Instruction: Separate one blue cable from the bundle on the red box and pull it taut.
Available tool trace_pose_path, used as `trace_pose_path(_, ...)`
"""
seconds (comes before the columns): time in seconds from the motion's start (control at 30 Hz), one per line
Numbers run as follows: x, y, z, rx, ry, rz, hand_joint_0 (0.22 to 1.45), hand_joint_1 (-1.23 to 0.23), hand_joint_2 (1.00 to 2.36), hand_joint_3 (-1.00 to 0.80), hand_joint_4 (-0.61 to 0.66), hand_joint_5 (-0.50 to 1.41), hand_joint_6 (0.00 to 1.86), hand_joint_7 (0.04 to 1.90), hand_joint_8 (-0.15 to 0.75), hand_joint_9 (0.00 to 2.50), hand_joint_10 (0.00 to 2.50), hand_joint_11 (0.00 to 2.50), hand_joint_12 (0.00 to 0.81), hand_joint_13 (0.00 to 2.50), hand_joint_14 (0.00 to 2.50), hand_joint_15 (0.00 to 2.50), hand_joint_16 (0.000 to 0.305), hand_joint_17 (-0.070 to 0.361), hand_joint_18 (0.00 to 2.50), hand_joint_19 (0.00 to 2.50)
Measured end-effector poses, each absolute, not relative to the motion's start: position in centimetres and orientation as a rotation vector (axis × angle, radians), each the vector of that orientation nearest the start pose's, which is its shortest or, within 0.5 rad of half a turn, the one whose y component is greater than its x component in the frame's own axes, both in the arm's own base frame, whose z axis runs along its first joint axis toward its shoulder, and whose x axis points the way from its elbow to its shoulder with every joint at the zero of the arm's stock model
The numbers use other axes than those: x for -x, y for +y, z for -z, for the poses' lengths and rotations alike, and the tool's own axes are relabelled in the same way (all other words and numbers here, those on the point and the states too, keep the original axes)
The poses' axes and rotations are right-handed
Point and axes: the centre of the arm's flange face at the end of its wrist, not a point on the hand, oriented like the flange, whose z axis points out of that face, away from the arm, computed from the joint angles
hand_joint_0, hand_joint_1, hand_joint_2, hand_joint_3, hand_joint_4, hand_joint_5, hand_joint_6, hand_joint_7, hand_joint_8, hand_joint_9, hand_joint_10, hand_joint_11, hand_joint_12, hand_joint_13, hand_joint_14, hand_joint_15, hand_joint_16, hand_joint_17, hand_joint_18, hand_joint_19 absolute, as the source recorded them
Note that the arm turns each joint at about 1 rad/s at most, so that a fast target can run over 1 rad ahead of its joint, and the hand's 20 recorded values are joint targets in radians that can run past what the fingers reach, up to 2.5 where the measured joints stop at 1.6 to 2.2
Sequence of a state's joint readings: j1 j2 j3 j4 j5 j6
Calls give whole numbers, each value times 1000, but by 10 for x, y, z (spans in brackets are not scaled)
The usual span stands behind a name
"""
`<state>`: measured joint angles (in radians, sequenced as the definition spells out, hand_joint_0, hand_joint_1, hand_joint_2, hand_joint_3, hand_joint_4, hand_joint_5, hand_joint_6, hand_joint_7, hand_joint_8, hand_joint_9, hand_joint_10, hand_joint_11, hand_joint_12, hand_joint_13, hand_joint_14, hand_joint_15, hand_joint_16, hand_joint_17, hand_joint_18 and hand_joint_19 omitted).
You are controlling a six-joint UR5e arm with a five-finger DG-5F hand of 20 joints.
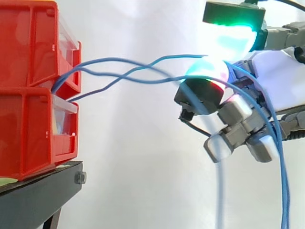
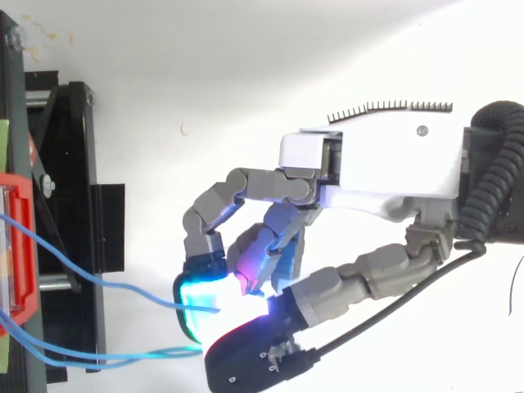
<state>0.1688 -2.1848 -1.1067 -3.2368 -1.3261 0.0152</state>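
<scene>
Where the red bins sit stacked on the black stand at 9 o'clock in the side view, the blue strands come out of the gap between them and run toward 3 o'clock, crossing one another in mid-air before the white curtain. From above, one blue cable takes its own path, apart from the rest of the bundle, which sags lower toward 6 o'clock. That single line ends between the glowing pads, so the robot hand reads as curled and pinching it between fingers and thumb. Whether a second strand is also caught under the thumb cannot be told. The cable curves rather than runs straight, so it looks separated but not yet taut. To finish the step well, the pinch should be firm and the pull should go straight away from the bins, toward 3 o'clock and level with the gap, slowly enough that the held line straightens while the others drop slack. Loose lengths draped over the palm and hanging at 4 o'clock could snag. The pull should stop once the line is straight, or it may drag the bins.
</scene>
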Motion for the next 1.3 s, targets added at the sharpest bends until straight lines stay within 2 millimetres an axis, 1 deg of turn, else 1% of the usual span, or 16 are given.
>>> trace_pose_path(0.33,-721,-39,-332,-1281,1381,-908,582,-847,1003,-73,-87,-86,846,1157,331,807,6,535,398,661,7,397,53,118,883,485)
trace_pose_path(0.57,-720,-39,-329,-1256,1403,-879,582,-847,1002,-71,-84,-86,845,1168,336,813,6,539,400,650,9,398,53,120,866,487)
trace_pose_path(0.67,-716,-39,-318,-1266,1419,-869,583,-847,1002,-72,-84,-86,845,1167,334,807,6,542,401,645,7,398,53,120,859,489)
trace_pose_path(0.73,-712,-37,-305,-1285,1418,-877,582,-846,1002,-67,-86,-86,845,1167,334,809,8,533,403,642,7,402,53,120,859,489)
trace_pose_path(0.83,-710,-35,-289,-1305,1392,-908,582,-847,1002,-69,-85,-86,845,1168,336,814,6,544,402,639,7,391,54,121,859,480)
trace_pose_path(0.93,-708,-35,-277,-1310,1371,-930,581,-846,1002,-64,-89,-85,845,1171,336,816,6,539,403,635,7,392,54,121,855,487)
trace_pose_path(1.1,-706,-35,-267,-1310,1357,-942,581,-845,1002,-61,-90,-85,846,1171,338,819,6,539,404,635,7,392,54,122,855,486)
trace_pose_path(1.3,-706,-34,-265,-1306,1357,-944,583,-845,1001,-59,-92,-85,847,1169,338,824,9,540,404,638,7,394,54,122,855,488)
